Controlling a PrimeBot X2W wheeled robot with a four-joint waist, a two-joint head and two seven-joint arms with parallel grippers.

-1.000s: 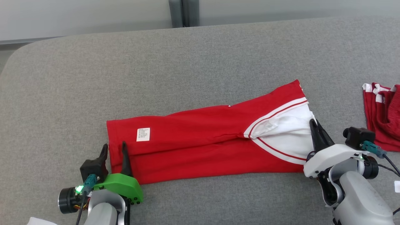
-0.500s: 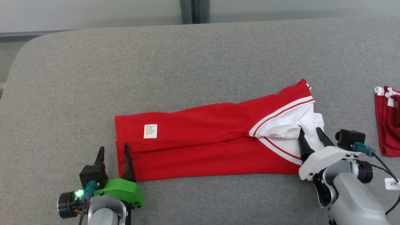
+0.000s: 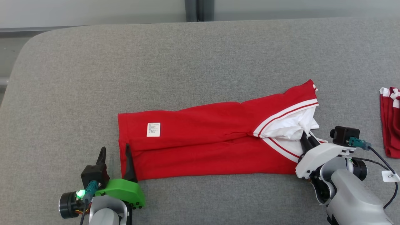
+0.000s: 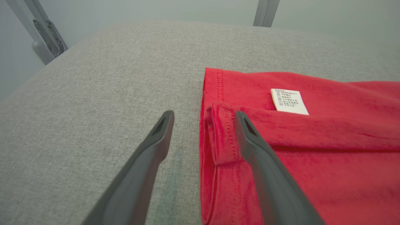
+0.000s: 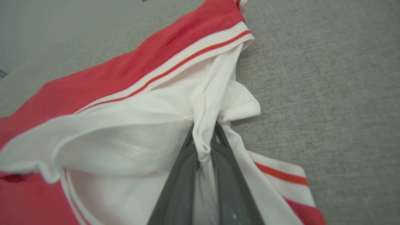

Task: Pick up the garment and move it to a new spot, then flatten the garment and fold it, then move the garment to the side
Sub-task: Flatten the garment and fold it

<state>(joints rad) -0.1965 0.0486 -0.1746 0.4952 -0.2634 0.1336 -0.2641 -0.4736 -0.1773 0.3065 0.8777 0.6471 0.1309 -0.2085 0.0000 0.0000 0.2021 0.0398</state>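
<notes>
The garment (image 3: 203, 143), red with white trim and a white care label (image 3: 153, 129), lies folded lengthwise on the grey cushion (image 3: 125, 72). My left gripper (image 3: 115, 156) is open at the garment's left end, one finger on the bare cushion, the other over the red hem (image 4: 218, 137). In the left wrist view the left gripper (image 4: 203, 117) straddles that edge without pinching it. My right gripper (image 3: 307, 137) is shut on a bunched fold of the garment's white cloth (image 5: 203, 137) at the right end, and the right gripper (image 5: 203, 129) has this fold squeezed between its fingers.
Another red and white garment (image 3: 390, 122) lies at the right edge of the cushion. A pale wall and a grey post (image 3: 198, 9) stand behind the cushion's far edge. Bare cushion stretches behind and to the left of the garment.
The right gripper opened, drew back toward me, then shut on the white fold. The left gripper opened wider at the hem. The head view shifted, so the whole picture has slid sideways.
</notes>
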